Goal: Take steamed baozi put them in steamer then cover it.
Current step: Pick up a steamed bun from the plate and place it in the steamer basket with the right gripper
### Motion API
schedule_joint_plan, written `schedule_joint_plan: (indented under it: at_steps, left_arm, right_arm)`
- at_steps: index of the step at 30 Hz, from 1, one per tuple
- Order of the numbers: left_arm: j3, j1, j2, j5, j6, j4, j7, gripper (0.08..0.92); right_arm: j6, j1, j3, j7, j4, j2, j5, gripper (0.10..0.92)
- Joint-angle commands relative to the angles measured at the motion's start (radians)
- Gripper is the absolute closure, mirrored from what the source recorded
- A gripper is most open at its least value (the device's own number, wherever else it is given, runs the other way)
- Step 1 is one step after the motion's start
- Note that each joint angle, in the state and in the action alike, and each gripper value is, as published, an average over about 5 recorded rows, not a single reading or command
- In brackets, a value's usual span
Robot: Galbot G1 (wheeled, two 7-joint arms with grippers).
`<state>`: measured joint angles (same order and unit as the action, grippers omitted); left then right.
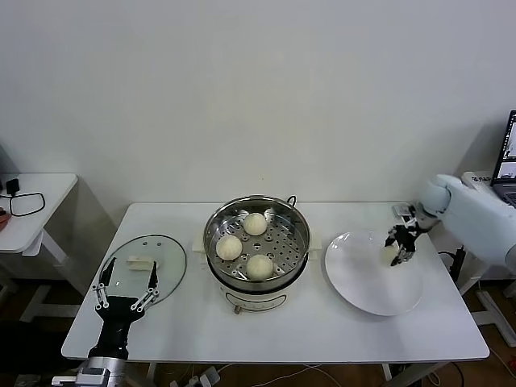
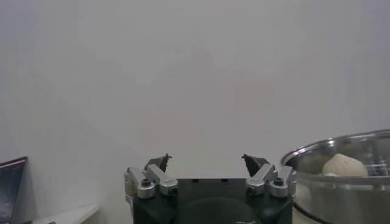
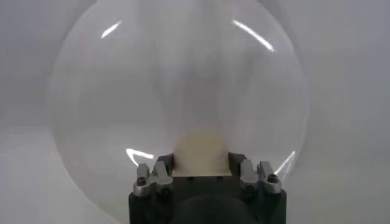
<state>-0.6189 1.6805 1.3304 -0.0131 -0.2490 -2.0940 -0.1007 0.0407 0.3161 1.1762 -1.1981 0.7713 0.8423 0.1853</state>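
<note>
The steamer (image 1: 256, 242) stands mid-table on its white base and holds three baozi (image 1: 255, 223) on the perforated tray. It also shows in the left wrist view (image 2: 341, 182) with one baozi (image 2: 344, 165) inside. The fourth baozi (image 1: 390, 255) sits on the white plate (image 1: 363, 282). My right gripper (image 1: 401, 242) is closed around it; in the right wrist view the baozi (image 3: 200, 149) fills the space between the fingers of the gripper (image 3: 200, 159). The glass cover (image 1: 165, 250) lies flat at the table's left. My left gripper (image 1: 126, 282) is open and empty over its near edge, as the left wrist view (image 2: 207, 161) also shows.
A small white side table (image 1: 32, 218) with a black cable stands at the far left. A laptop (image 1: 508, 161) is at the far right. The plate (image 3: 122, 91) fills most of the right wrist view. A wall rises behind the table.
</note>
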Motion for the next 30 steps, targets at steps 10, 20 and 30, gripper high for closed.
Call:
schedule_joint_plan:
  at_steps: [10,20,30]
  left_arm:
    - [0.006,-0.011,-0.006,0.000,0.009,-0.015,-0.001,0.177]
    - [0.011,-0.010,-0.001,-0.002,0.009,-0.021,-0.001,0.177]
    - [0.008,-0.006,0.001,-0.002,0.006,-0.025,-0.003,0.177]
  right_arm:
    - [-0.195,0.638,0.423,-0.050,0.467,0.181,0.528,0.397]
    - [-0.245,0.582,0.452,0.019,0.477,0.340,0.555,0.397]
    - [-0.261,0.442,0.451,0.073,0.375,0.439,0.504,0.397]
